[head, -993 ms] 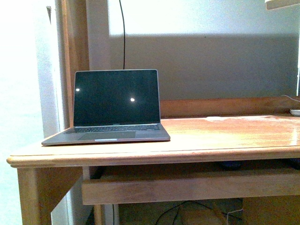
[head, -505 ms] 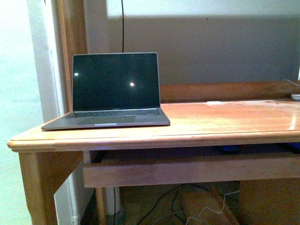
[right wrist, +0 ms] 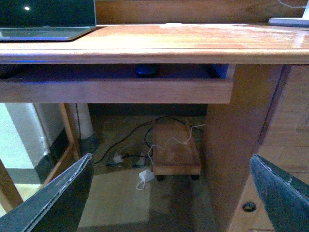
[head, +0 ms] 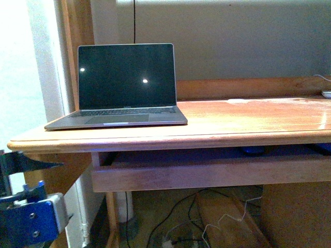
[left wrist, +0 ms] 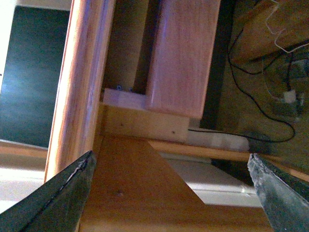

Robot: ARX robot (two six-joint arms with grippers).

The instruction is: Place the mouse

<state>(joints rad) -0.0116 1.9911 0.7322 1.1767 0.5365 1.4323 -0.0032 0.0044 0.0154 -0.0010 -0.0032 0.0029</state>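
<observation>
mouse [head: 253,150] lying on the tray [head: 207,173] under the desk [head: 248,124]

the mouse is seen at four o'clock from the open laptop [head: 126,85], well apart from it; the left gripper [left wrist: 171,154] is held wide apart, with nothing between its fingers [left wrist: 63,193]; the right gripper [right wrist: 171,156] is likewise spread and empty, pointed at the tray

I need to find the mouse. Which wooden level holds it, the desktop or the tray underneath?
The tray underneath: the mouse sits there in shadow; the desktop carries the laptop.
</observation>
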